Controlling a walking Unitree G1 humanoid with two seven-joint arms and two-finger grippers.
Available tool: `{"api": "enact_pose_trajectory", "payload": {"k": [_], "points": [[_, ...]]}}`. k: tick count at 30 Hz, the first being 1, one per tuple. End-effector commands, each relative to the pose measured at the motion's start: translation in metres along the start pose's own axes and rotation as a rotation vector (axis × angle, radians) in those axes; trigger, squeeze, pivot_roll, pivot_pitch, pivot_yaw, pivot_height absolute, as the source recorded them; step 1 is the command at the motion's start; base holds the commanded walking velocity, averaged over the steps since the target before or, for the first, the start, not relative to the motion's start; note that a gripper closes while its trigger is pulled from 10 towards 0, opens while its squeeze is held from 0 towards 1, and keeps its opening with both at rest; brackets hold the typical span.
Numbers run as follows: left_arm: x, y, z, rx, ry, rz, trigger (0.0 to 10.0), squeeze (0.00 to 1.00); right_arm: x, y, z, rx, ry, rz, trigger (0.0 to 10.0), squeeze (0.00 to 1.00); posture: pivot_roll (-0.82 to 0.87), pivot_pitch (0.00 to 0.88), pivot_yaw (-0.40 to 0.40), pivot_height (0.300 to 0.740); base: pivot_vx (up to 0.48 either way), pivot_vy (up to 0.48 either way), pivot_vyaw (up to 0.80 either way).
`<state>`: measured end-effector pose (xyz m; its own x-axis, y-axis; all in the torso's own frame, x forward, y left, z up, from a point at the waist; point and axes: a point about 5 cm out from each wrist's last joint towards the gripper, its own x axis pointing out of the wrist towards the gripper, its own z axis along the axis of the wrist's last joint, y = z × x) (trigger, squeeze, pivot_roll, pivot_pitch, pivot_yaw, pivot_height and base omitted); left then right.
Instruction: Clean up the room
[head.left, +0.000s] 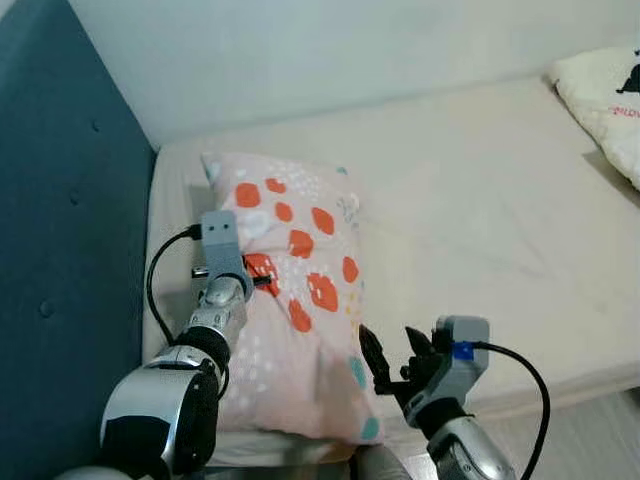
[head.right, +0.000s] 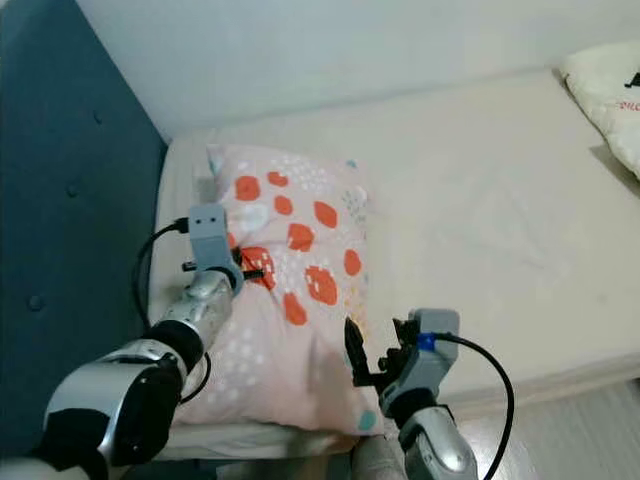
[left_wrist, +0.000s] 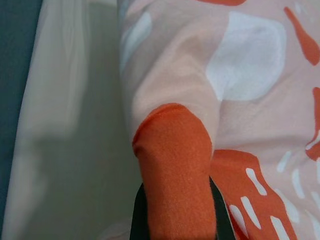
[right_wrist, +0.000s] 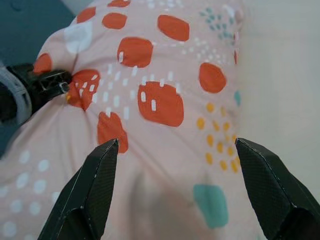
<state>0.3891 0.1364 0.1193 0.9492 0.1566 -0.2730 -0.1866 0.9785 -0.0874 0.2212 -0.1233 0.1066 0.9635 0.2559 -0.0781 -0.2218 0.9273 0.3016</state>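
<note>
Left of centre in the head views we see a pink pillow (head.left: 295, 300) with orange spots lying on the cream bed (head.left: 480, 210), close to the blue headboard (head.left: 60, 230). Our left gripper (head.left: 262, 280) sits mid-left on the pillow, its fingers pinching a fold of the cover; the wrist view shows orange fabric bunched between them, though the tips seem buried. Our right gripper (head.left: 392, 358) hovers at lower centre by the pillow's near corner, fingers spread wide. A second pillow (head.left: 605, 100) lies upper right.
</note>
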Motion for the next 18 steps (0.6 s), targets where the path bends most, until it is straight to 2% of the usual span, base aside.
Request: {"api": "enact_pose_trajectory", "payload": {"k": [1,4,6,9,10,11,12,13,14,15,17,18], "points": [[0.003,0.018,0.005,0.047,-0.025,0.052,10.0,0.0,-0.006,0.003,-0.001,0.021,0.01,-0.01,10.0,0.0,-0.47,0.351,0.124,0.74,0.0,0.0,0.0],[0.004,0.023,0.01,0.067,-0.038,0.069,10.0,0.0,-0.008,0.004,0.0,0.026,0.008,-0.017,10.0,0.0,-0.47,0.351,0.124,0.74,0.0,0.0,0.0],[0.006,0.044,0.02,0.101,-0.062,0.145,10.0,0.0,-0.013,0.005,0.001,0.031,0.01,-0.025,10.0,0.0,-0.48,0.362,0.128,0.74,0.0,0.0,0.0],[0.007,0.083,0.03,0.123,-0.079,0.29,10.0,0.0,-0.017,0.006,0.002,0.028,0.017,-0.03,10.0,0.0,-0.48,0.365,0.129,0.74,0.0,0.0,0.0],[0.007,0.083,0.03,0.123,-0.079,0.29,10.0,0.0,-0.017,0.006,0.002,0.028,0.017,-0.03,10.0,0.0,-0.48,0.365,0.129,0.74,0.0,0.0,0.0],[0.006,0.091,0.032,0.124,-0.08,0.319,10.0,0.0,-0.017,0.006,0.002,0.027,0.017,-0.03,10.0,0.0,-0.48,0.365,0.128,0.74,0.0,0.0,0.0],[0.005,0.103,0.031,0.124,-0.074,0.357,10.0,0.0,-0.016,0.006,0.002,0.027,0.019,-0.027,10.0,0.0,-0.47,0.365,0.126,0.74,0.0,0.0,0.0],[0.005,0.103,0.031,0.124,-0.074,0.357,10.0,0.0,-0.016,0.006,0.002,0.027,0.019,-0.027,10.0,0.0,-0.47,0.365,0.126,0.74,0.0,0.0,0.0],[0.003,0.115,0.028,0.128,-0.066,0.397,10.0,0.0,-0.015,0.008,0.003,0.026,0.024,-0.02,10.0,0.0,-0.46,0.362,0.125,0.74,0.0,0.0,0.0],[0.003,0.115,0.028,0.128,-0.066,0.397,10.0,0.0,-0.015,0.008,0.003,0.026,0.024,-0.02,10.0,0.0,-0.46,0.362,0.125,0.74,0.0,0.0,0.0],[-0.003,0.14,0.016,0.152,-0.029,0.47,10.0,0.0,-0.013,0.011,0.002,0.028,0.032,-0.002,10.0,0.0,-0.44,0.361,0.123,0.74,0.0,0.0,0.0],[-0.006,0.148,0.01,0.163,-0.01,0.492,10.0,0.0,-0.012,0.012,0.001,0.029,0.036,0.004,10.0,0.0,-0.43,0.356,0.124,0.74,0.0,0.0,0.0]]}}
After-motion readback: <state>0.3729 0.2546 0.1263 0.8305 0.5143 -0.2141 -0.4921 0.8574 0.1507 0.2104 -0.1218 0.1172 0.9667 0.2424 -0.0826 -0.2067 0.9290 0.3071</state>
